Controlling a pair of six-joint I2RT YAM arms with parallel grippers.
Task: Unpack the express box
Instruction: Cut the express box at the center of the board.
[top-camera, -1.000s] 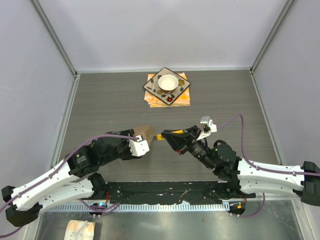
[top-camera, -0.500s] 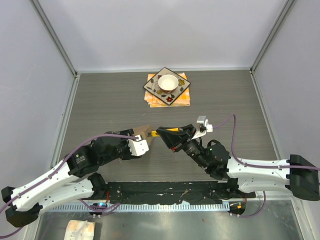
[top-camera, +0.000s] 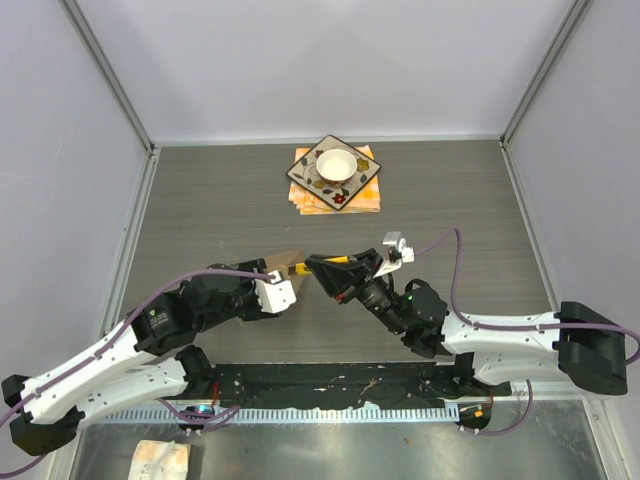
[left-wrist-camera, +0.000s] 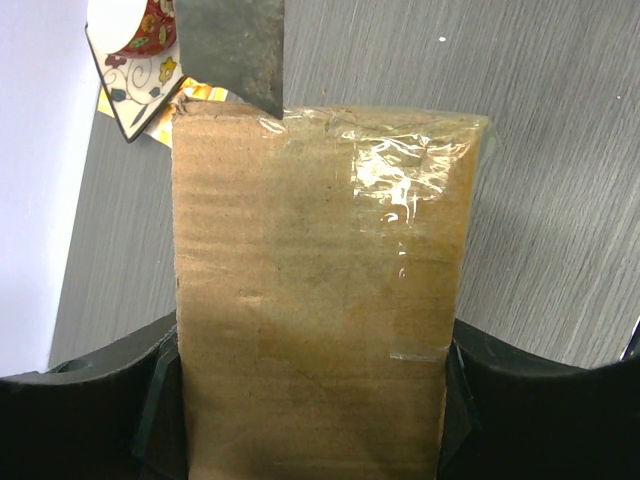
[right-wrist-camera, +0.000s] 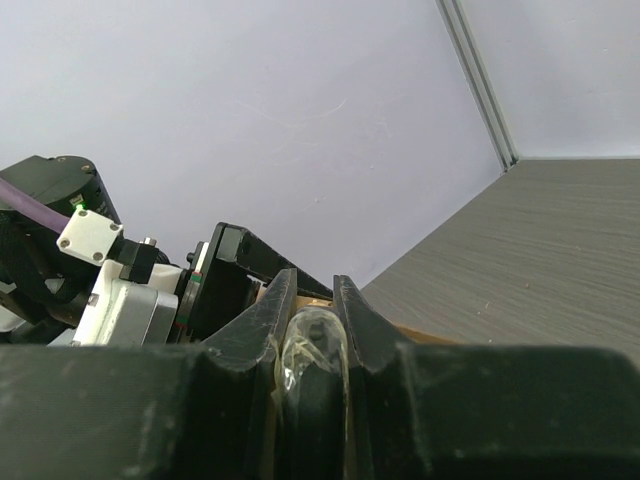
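Observation:
The express box (top-camera: 287, 261) is a plain brown cardboard box sealed with clear tape, raised off the table. My left gripper (top-camera: 286, 275) is shut on it; in the left wrist view the express box (left-wrist-camera: 310, 300) fills the space between both fingers (left-wrist-camera: 160, 400). My right gripper (top-camera: 318, 267) is shut on a yellow-bodied cutter (top-camera: 300, 267). In the right wrist view my right gripper (right-wrist-camera: 312, 310) clamps the cutter's dark, plastic-wrapped body (right-wrist-camera: 315, 400). The grey blade (left-wrist-camera: 235, 50) reaches the box's far taped edge.
An orange-patterned square plate (top-camera: 312, 180) with a white bowl (top-camera: 336, 163) sits on an orange cloth (top-camera: 368, 200) at the back centre of the table. Grey walls enclose the table on the left, back and right.
My right arm has swung left, bringing the cutter's tip up to the box's far edge. The left arm and the box have stayed in place.

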